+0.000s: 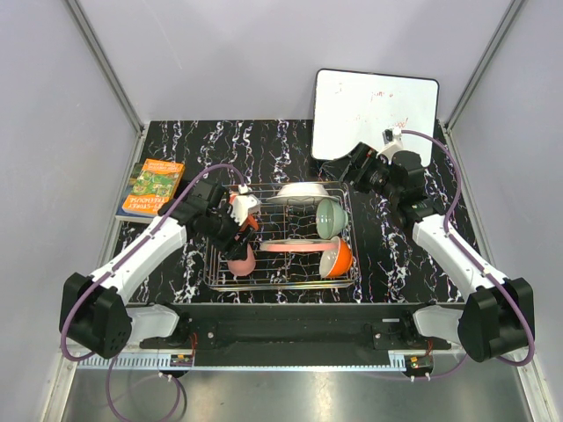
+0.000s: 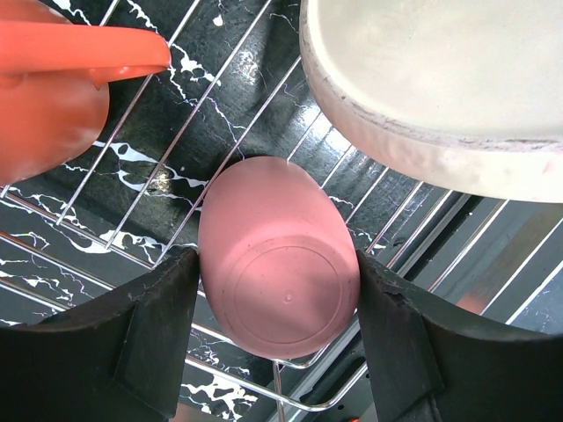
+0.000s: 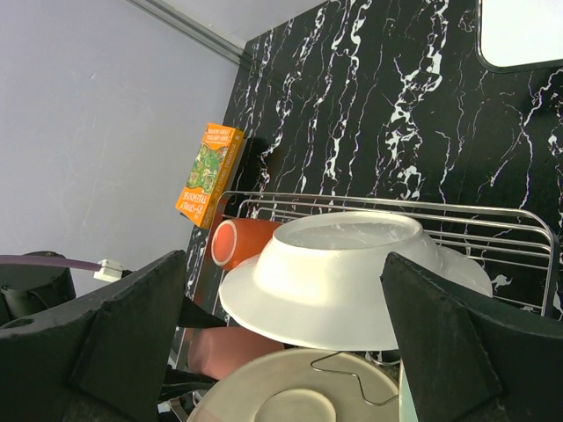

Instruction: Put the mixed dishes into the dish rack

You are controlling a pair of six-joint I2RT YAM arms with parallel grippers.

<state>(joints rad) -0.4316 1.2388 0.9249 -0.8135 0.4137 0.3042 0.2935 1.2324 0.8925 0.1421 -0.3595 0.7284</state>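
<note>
Clamping the small pink cup between the black fingers of the left gripper, pads flush on either flank, low at the near-left corner of the dish rack. Pictured from the left wrist: flat base turned up toward the lens, mouth pointing away toward the wires, long axis therefore running straight along the gripper's own line of approach, not across it. Impossible to tell whether already resting on the wires or hanging just above them. Just beside, on the far side: the orange-red mug, on its side, close but not touching. Farther along the rack, from above: white plate, pale green bowl, pink-and-cream plate and orange bowl, all inside the rim. Over the far-right end, the right gripper: spread to the full, holding nothing, looking across the white plate; well apart from the cup, with the whole rack between, leaving the left arm plainly the nearer. Judged close to the finish for this piece: only to ease down if needed, spread the fingers off the flanks and back out straight along the cup's axis. Worth watching: little room toward the mug on that side.
</note>
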